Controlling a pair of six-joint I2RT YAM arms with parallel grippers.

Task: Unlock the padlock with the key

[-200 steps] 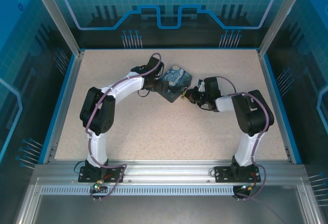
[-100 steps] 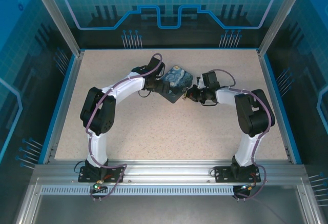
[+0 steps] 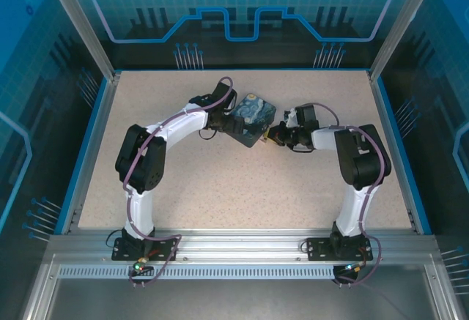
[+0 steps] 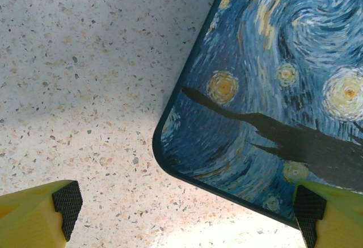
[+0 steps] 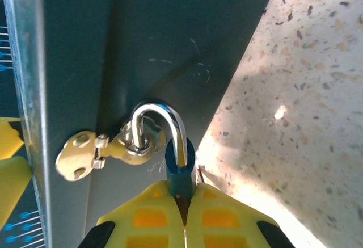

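Speckled tabletop (image 3: 242,188), blue glass walls (image 3: 308,5)

End effector (image 5: 182,191) pinches key (image 5: 182,205) below padlock (image 5: 180,168) on hasp (image 5: 91,154)

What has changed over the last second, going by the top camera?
The right arm swung its wrist a little toward the far side of the table, its elbow following. The right gripper stayed shut at the base of the padlock, against the side of the box. The left gripper stayed open over the box's corner, and the box looks unmoved.
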